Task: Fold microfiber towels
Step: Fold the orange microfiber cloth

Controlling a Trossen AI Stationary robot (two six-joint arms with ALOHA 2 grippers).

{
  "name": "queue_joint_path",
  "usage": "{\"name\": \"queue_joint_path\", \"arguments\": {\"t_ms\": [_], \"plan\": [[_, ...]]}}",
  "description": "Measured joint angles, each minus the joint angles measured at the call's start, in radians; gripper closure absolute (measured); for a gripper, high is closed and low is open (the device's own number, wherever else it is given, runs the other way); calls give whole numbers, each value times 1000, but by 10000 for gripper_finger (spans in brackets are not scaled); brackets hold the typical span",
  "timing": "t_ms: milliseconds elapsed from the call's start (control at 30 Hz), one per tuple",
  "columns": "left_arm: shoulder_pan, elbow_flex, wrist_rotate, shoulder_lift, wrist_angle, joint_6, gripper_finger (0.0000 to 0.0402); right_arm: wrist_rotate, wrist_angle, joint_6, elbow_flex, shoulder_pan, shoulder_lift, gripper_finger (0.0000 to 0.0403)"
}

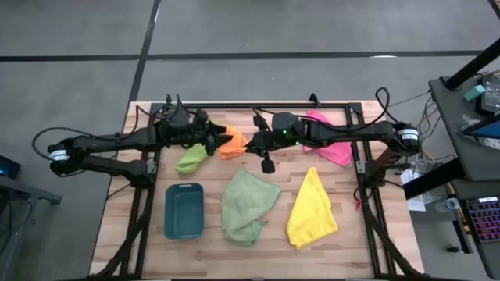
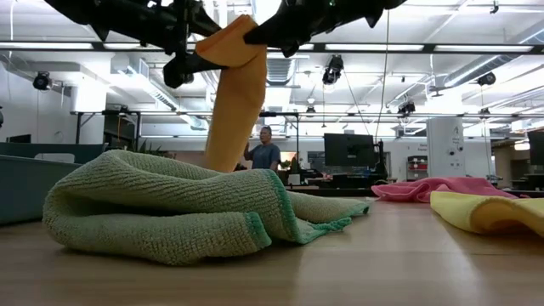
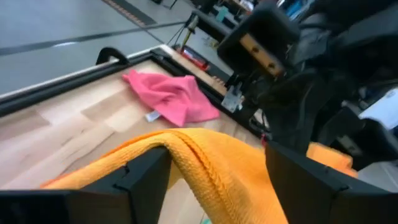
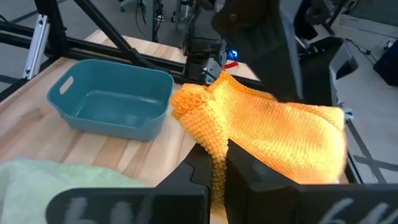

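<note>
Orange towel point(image 1: 232, 142) hangs above the desk point(image 1: 367, 234) between both arms; right gripper point(image 4: 219, 163) jaws clamped on a bunched edge, left gripper point(image 3: 211, 171) jaws apart around the cloth. Light, limp, grippy knit; best taken at corners.

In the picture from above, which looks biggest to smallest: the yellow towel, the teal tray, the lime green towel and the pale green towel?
1. pale sage green towel
2. yellow towel, close behind, so this order is unsure
3. teal tray
4. lime green towel, partly hidden by the left arm
</note>
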Motion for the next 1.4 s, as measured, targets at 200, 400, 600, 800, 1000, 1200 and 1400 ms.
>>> {"name": "queue_joint_path", "arguments": {"t_ms": [200,400,600,800,1000,1200,1400], "plan": [[0,0,4,-17,-3,129,112,-98,-8,33,0,0,-15,394],[10,0,3,-40,-27,189,108,-129,-30,84,0,0,-61,394],[17,1,3,-64,-158,246,108,-131,-50,125,0,0,-123,394],[18,1,4,-72,-174,262,108,-128,-115,167,0,0,-157,394],[18,1,4,-71,-153,267,108,-102,-144,182,-4,-2,-134,394],[18,1,3,-71,-142,267,108,142,-150,144,-21,-10,-82,394],[18,1,2,-71,-142,267,108,215,-150,136,-25,-53,-21,394]]}}
